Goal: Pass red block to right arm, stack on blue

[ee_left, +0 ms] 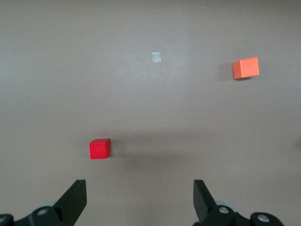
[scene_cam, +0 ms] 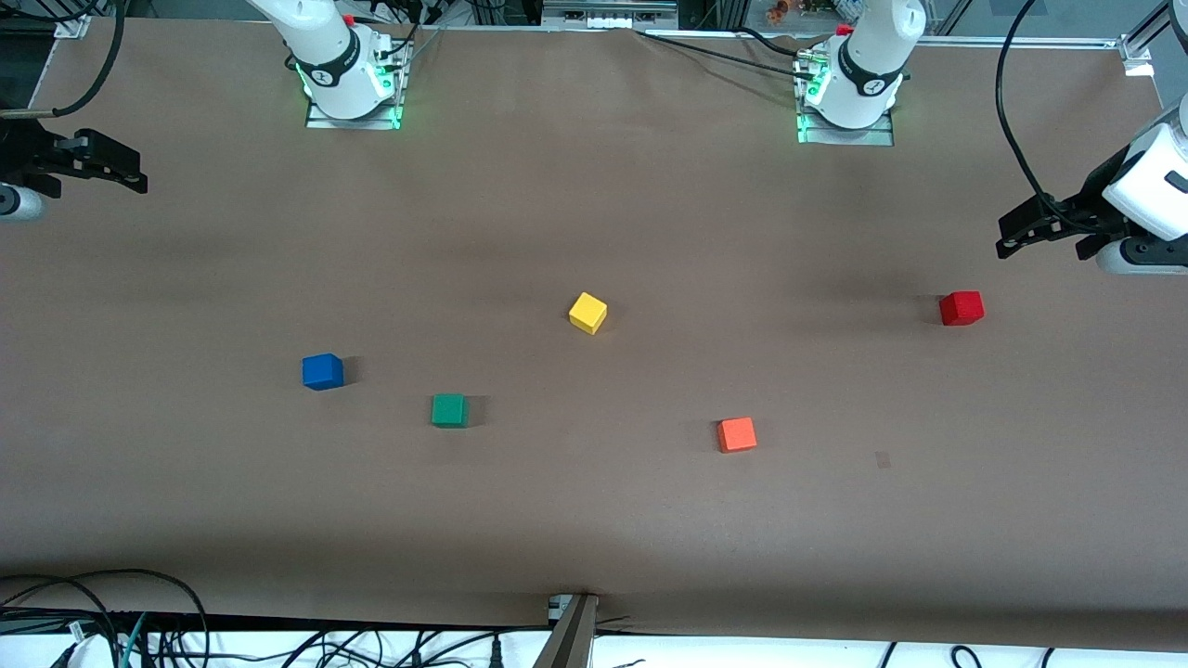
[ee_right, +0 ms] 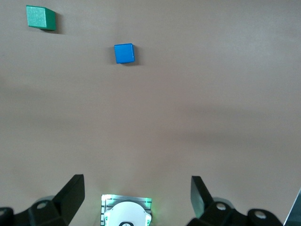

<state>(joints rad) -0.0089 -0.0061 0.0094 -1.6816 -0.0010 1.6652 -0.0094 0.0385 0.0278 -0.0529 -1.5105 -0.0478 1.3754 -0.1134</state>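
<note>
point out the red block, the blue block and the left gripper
red block (scene_cam: 961, 307): front view, middle of its top face
blue block (scene_cam: 322, 371): front view, middle of the cube
left gripper (ee_left: 139, 200): left wrist view, midway between its open fingertips

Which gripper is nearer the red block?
Left. The left gripper hangs open near the red block, at the left arm's end; the right gripper is open at the table's right-arm end.
</note>
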